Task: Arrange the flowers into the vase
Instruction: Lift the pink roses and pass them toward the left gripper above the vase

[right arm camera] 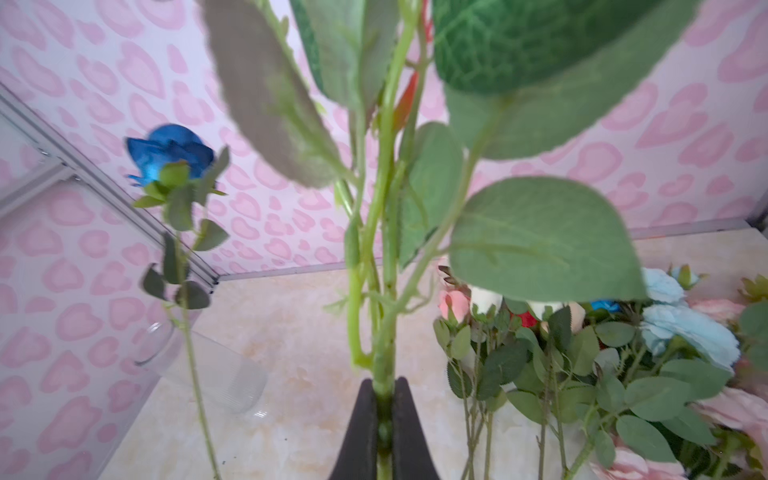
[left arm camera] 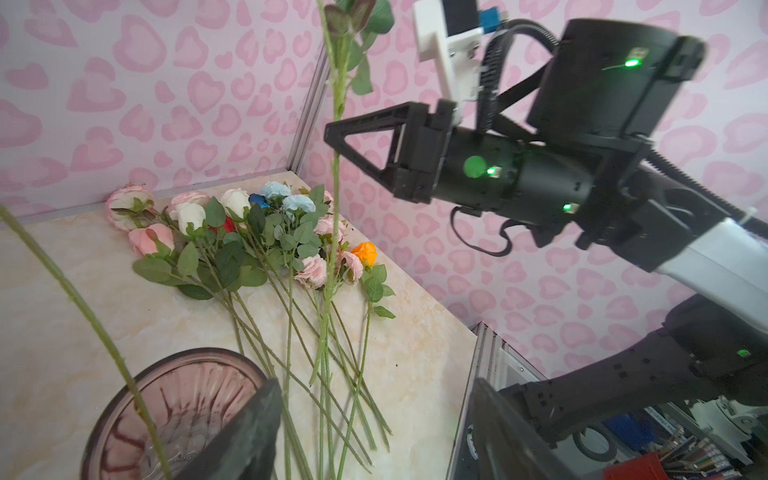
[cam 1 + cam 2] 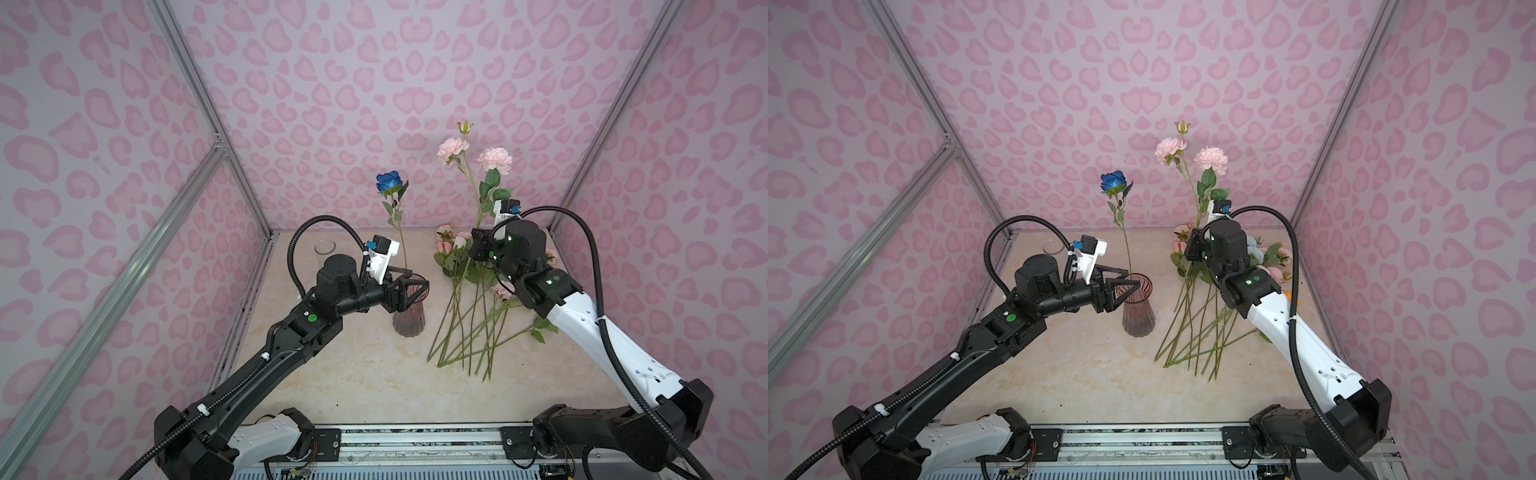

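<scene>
My right tool (image 1: 384,390) is clamped low on the pink spray (image 3: 494,160), holding it upright over the other flowers (image 2: 232,249) lying on the tabletop (image 3: 353,374). My left tool (image 3: 415,280) is open at the vase (image 3: 409,320), with the blue rose (image 3: 388,183) already in. The spray looks light, wiry and top-heavy, so I'd grip the bare stem.

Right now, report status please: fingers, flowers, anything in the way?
Left fingers open by vase rim. Right fingers shut on pink flower stem, held upright. Blue rose stands in vase; other flowers lie on table. Left fingers crowd vase mouth.
</scene>
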### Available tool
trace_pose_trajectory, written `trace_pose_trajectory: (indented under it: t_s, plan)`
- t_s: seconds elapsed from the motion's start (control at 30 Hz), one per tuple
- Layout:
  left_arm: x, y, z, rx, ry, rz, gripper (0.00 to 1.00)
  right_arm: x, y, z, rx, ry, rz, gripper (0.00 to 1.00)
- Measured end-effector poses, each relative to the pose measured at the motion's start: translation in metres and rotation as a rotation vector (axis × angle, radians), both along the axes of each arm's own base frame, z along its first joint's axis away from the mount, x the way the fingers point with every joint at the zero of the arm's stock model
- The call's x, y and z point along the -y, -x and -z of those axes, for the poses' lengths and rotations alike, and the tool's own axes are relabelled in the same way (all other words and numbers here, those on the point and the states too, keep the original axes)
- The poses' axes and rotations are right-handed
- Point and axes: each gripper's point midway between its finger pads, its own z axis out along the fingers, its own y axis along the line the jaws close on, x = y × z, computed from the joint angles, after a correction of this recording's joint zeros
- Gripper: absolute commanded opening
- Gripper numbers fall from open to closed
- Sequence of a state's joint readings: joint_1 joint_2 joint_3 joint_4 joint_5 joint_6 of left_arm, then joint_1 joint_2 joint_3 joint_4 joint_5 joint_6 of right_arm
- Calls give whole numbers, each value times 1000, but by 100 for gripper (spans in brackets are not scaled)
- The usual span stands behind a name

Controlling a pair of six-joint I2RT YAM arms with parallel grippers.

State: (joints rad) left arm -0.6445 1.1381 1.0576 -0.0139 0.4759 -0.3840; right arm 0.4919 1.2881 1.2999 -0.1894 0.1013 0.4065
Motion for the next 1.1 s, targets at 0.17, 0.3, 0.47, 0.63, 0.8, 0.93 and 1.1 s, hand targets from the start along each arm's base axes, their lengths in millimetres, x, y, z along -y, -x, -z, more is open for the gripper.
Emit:
trace_pose_trajectory:
  t_s: [0.17, 0.3, 0.47, 0.63, 0.8, 0.93, 1.1]
  plan:
    - [-25, -4, -10, 76, -3, -135, 79, -14, 23, -56, 156, -50, -21, 1]
    - [-47, -16, -11, 100, -10, -273, 80, -21, 30, -89, 232, -87, -18, 2]
    - [-45, -17, -15, 118, 3, -252, 76, -44, 42, -101, 260, -121, -83, 1]
    - [-28, 5, -20, 136, 37, -97, 75, -84, 63, -92, 222, -156, -210, 1]
    - [-25, 23, -29, 188, 61, -14, 67, -122, 91, -75, 165, -196, -343, 1]
    - [-23, 29, -34, 206, 77, 21, 60, -148, 113, -64, 138, -205, -437, 1]
    - [-17, 28, -30, 189, 71, 43, 32, -165, 125, -55, 115, -210, -488, 1]
